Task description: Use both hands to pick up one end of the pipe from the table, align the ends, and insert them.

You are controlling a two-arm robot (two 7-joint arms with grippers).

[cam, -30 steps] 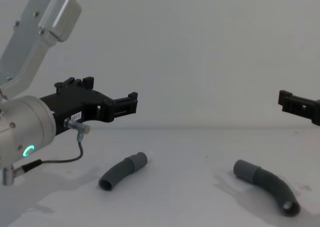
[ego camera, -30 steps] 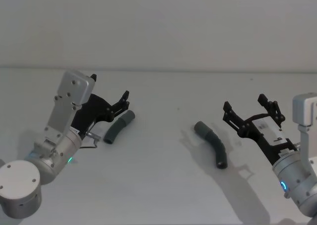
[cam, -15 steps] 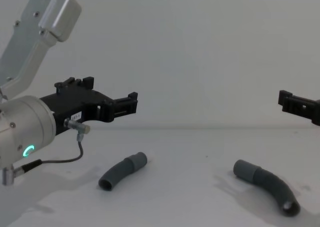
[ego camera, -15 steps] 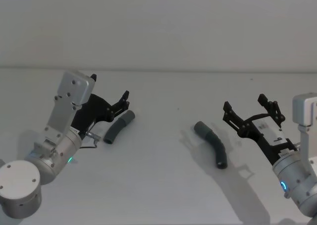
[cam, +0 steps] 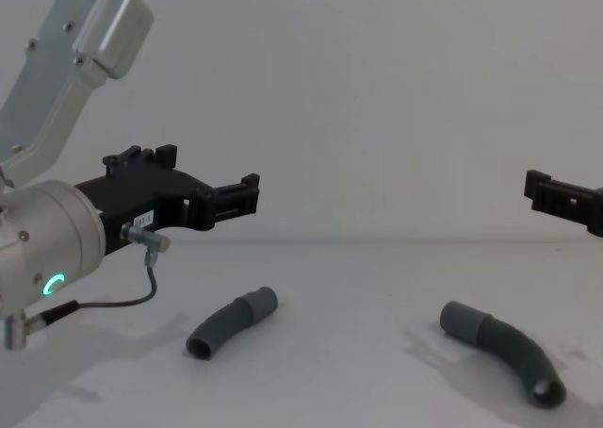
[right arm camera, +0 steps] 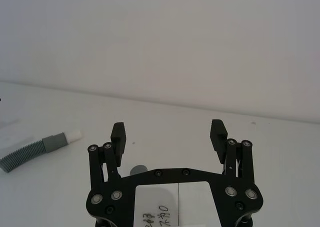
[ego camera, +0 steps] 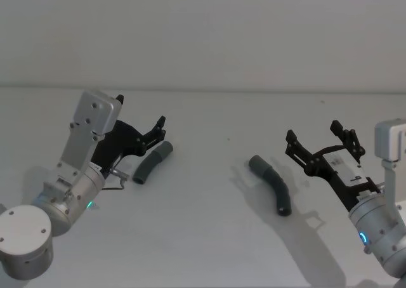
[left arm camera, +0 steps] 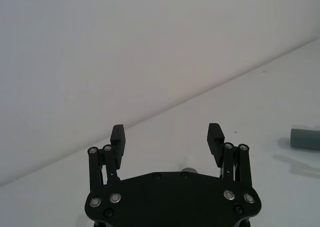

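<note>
1. Nothing has shifted since the earlier frames: both hose pieces lie untouched on the matte white table (ego camera: pixel 209 243).
2. Right of centre lies the longer piece (ego camera: pixel 271 181), curved, ribbed and dark grey, with its smooth wide cuff (ego camera: pixel 257 163) at the far end.
3. On the left lies the shorter piece (ego camera: pixel 151 163), whose cuff ends in a whitish tip (right arm camera: pixel 73 135).
4. The black left gripper (ego camera: pixel 158 134) hovers just above it, jaws spread and empty.
5. The right gripper (ego camera: pixel 312 130), also spread and empty, hangs right of the longer piece.
</note>
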